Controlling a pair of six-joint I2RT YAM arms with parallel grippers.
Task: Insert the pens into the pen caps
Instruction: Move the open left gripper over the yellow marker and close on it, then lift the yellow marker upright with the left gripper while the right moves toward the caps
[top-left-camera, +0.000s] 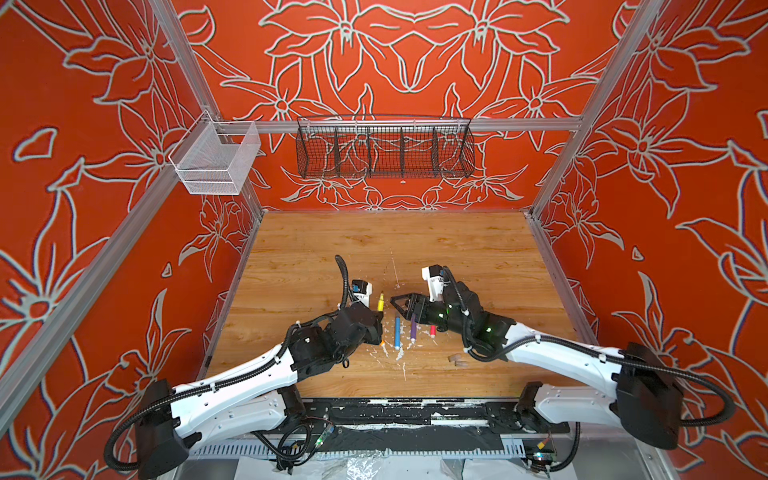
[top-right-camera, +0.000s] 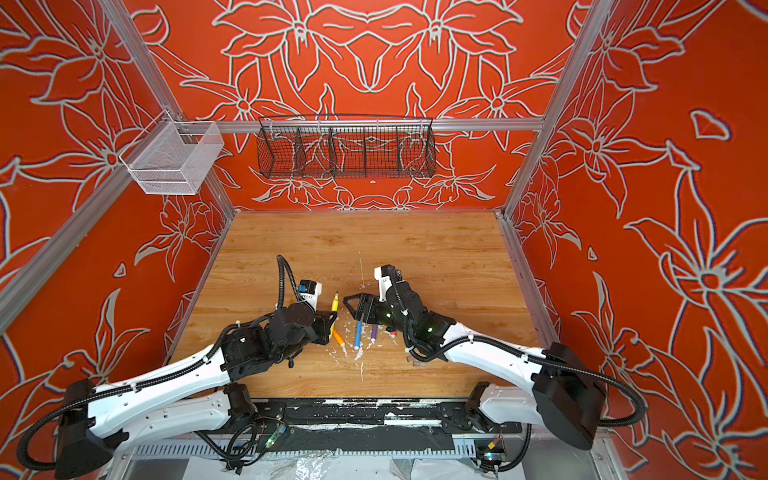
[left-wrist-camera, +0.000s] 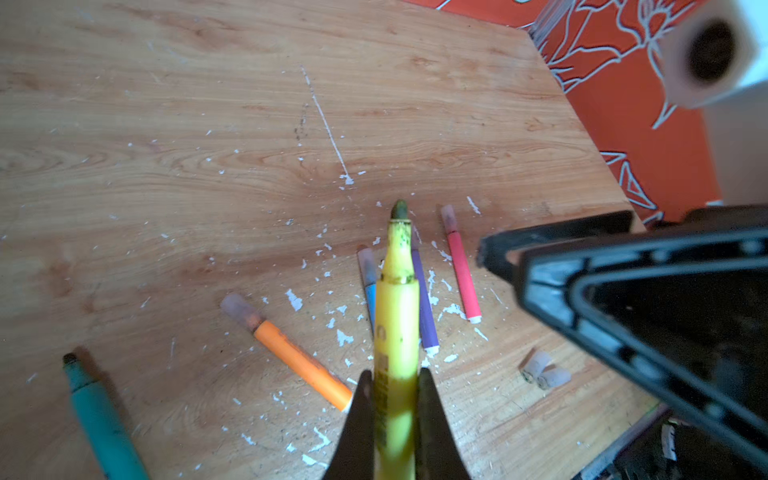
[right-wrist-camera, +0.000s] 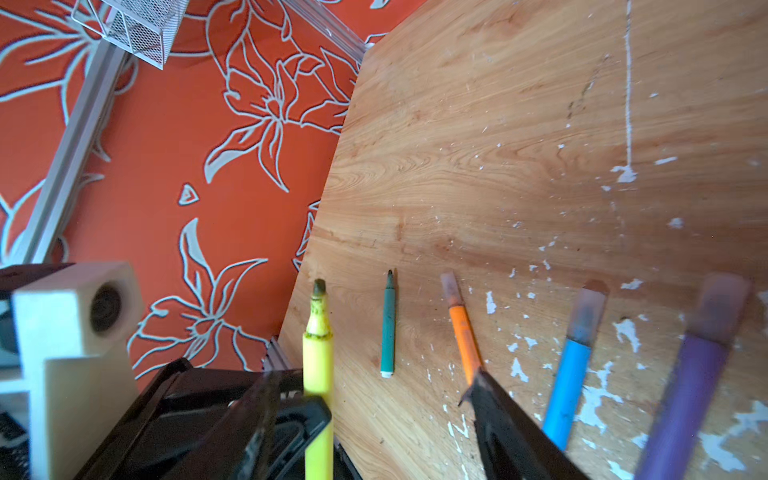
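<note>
Left wrist view: left gripper (left-wrist-camera: 395, 376) clamps slim yellow felt-tip pen (left-wrist-camera: 397, 316), bare tip pointing straight out.
Right gripper (top-left-camera: 398, 308): wide, empty, facing that tip.
Stubby translucent greyish plastic pen caps (left-wrist-camera: 543, 370): two, on the robot-base side of right gripper, nearer it.

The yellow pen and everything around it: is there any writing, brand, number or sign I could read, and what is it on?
Nothing here can be read as words or numbers.
On the yellow pen, clamped in the left gripper: dark print along the barrel, too blurred to read.
On the white camera housing at the left arm's wrist: a blue label and small dark marks, too small to read.
Nothing else shows any writing.
</note>
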